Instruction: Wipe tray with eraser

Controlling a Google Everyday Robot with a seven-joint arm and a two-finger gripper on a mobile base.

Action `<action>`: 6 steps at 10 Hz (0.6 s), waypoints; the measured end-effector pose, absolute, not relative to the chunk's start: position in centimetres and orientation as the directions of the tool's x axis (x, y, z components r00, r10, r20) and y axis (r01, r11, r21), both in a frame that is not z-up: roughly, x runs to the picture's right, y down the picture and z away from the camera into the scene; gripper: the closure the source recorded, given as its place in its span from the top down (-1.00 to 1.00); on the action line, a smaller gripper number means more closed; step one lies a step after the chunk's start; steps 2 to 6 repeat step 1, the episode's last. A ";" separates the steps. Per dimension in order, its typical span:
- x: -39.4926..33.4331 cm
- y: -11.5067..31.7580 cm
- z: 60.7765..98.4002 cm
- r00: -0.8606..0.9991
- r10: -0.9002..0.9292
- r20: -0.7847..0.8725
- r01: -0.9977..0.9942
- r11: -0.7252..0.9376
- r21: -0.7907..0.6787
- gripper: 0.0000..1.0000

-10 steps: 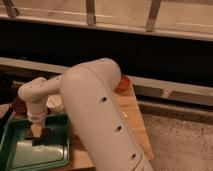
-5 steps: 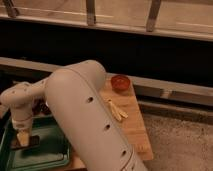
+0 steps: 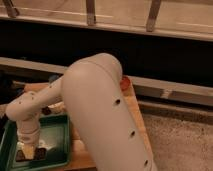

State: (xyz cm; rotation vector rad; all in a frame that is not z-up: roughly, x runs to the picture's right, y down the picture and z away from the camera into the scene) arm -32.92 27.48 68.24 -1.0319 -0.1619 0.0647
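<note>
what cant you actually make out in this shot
- End effector, camera view: low over the tray; its grip is too blurred to judge.
- Eraser: mostly hidden under the end effector.
- Tray: left and bottom edges cut off by the frame.
- Orange bowl: mostly hidden behind the arm.

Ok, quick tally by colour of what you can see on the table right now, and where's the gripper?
Green: 1, the tray
Dark brown-black: 1, the eraser, under the gripper
Red-orange: 1, a bowl mostly hidden behind the arm
Whitish: 1, behind the tray
Dark red: 1, behind the tray
Total: at least 5
The gripper is over the tray at the eraser.
</note>
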 end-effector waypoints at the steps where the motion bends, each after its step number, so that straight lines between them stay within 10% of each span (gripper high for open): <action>1: -32.1 27.0 68.7 0.983 0.153 0.099 0.005 0.521 -0.853 -1.00; 6: -32.1 27.0 68.7 0.983 0.153 0.099 0.005 0.521 -0.853 -1.00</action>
